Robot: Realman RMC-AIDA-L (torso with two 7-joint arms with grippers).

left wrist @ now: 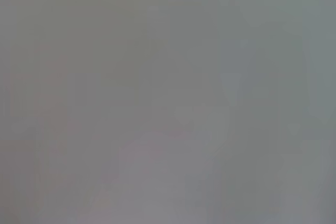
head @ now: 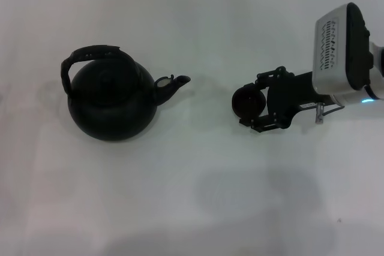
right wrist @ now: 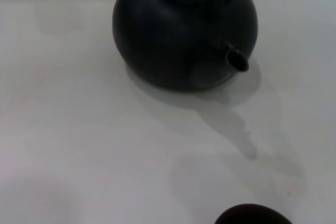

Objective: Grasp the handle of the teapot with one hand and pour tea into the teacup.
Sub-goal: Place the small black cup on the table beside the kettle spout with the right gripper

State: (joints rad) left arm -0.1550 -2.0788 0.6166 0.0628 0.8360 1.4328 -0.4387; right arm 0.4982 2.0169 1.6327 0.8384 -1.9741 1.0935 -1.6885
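Observation:
The teapot (head: 113,103) stands on the left of the white table, its spout (head: 174,83) pointing right toward the teacup (head: 246,101). The handle (head: 90,55) arches over its top, tilted back. My right gripper (head: 253,102) reaches in from the right, and its black fingers (head: 268,78) sit on either side of the teacup, which rests on the table. The right wrist view shows the teapot (right wrist: 178,35), its spout (right wrist: 237,59) and the teacup's rim (right wrist: 252,214) at the edge of the picture. The left gripper is out of view.
The white table (head: 192,196) runs across the whole head view. A gap of bare table (head: 210,94) lies between the spout and the teacup. The left wrist view shows only a flat grey surface.

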